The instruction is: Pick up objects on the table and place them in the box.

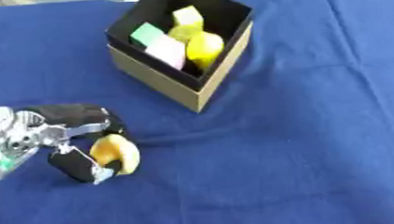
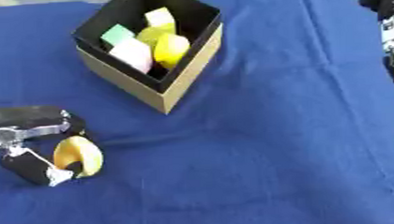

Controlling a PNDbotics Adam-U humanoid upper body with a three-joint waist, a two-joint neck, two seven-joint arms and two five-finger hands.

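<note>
Left hand point(image 1: 70, 141) is curled round a yellow-orange rounded piece point(image 1: 117, 154) resting on the blue cloth point(image 1: 300, 152); it looks light, smooth, likely slippery, best held across its middle. Beyond stands the box point(image 1: 187, 88), part-filled. Right hand point(image 2: 385, 4): fingers indeterminate.

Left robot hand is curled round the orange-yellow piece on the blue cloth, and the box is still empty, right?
Not quite. The box is not empty: the left eye view shows green, pink and yellow pieces inside. The rest holds: the left robot hand is curled round the orange-yellow piece on the blue cloth.
</note>
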